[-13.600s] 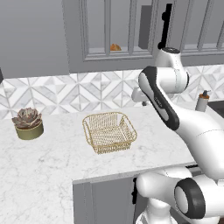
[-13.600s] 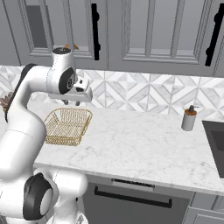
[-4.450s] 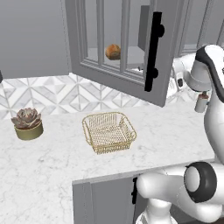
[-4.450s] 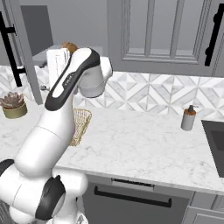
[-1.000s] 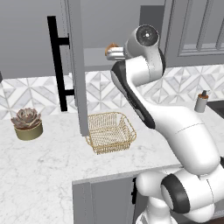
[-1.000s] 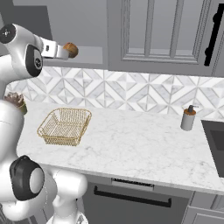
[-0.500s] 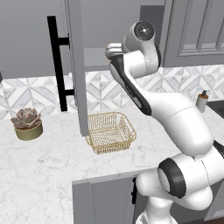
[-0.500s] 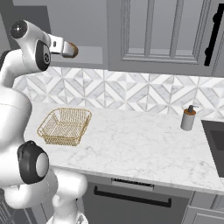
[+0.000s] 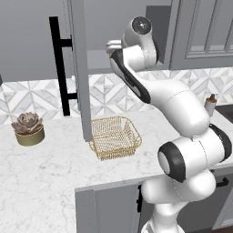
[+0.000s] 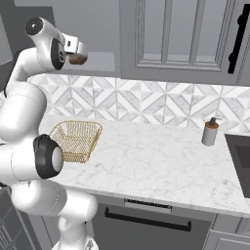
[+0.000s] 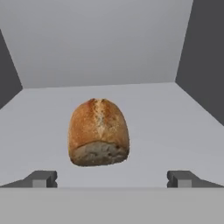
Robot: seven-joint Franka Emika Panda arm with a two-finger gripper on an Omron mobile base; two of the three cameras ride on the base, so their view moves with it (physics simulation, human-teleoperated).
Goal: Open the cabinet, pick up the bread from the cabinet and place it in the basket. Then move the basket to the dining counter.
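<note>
- Far left on the marble worktop (image 9: 50, 177) sits a small succulent in a pot (image 9: 28, 129), close to the tiled backsplash (image 9: 27, 98).
- Next along, the cabinet (image 9: 98, 32) hangs open, its door (image 9: 78, 68) swung out edge-on over the worktop, with the long black bar handle (image 9: 60, 68) on the side facing the plant.
- Just right of the door's lower edge stands the gold wire basket (image 9: 114, 136), on the worktop and with nothing in it that I can see.
- Above the basket, the white arm reaches up into the open cabinet; from the right side the gripper (image 10: 78, 52) is level with the cabinet's floor.
- The bread (image 11: 98, 131) lies on the grey cabinet floor (image 11: 183, 131), a golden-brown bun with its pale cut end towards the hand; from the right side it shows as a brown lump (image 10: 77, 59) at the gripper.
- The gripper (image 11: 112, 178) has its jaws spread wide; each fingertip (image 11: 41, 178) sits well out to one side of the bread, short of it, touching nothing.
- Far right on the worktop, a soap dispenser (image 10: 210, 132) stands beside the sink (image 10: 240, 151).
</note>
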